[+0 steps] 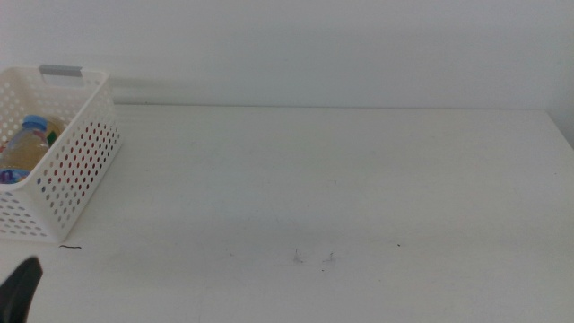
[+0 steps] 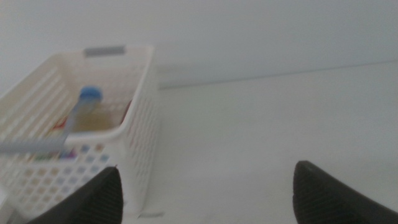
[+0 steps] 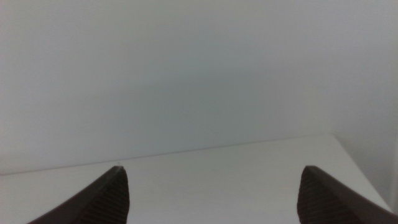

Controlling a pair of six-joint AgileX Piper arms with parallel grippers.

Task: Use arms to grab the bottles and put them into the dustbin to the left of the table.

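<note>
White tabletop (image 1: 341,179) fills most of the middle view, with a pale wall behind it and a few tiny dark specks (image 1: 314,257) low in the centre. At the far left edge of the frame stands the white perforated dustbin (image 1: 76,166), a grey strip (image 1: 61,70) on its back rim. Inside it lies a clear bottle with a blue cap (image 1: 27,144), beside something yellow and a trace of green that I cannot make out clearly.

In the lower left corner of the middle view only a dark tip of the left gripper (image 1: 20,287) shows. Its wrist view shows the jaws spread wide apart with nothing between them, the left gripper (image 2: 208,196) facing the dustbin (image 2: 140,124) and the blue-capped bottle (image 2: 81,112) in it.

The right gripper (image 3: 214,196) is out of the middle view; its jaws also stand wide apart and empty, over bare table toward the wall.
</note>
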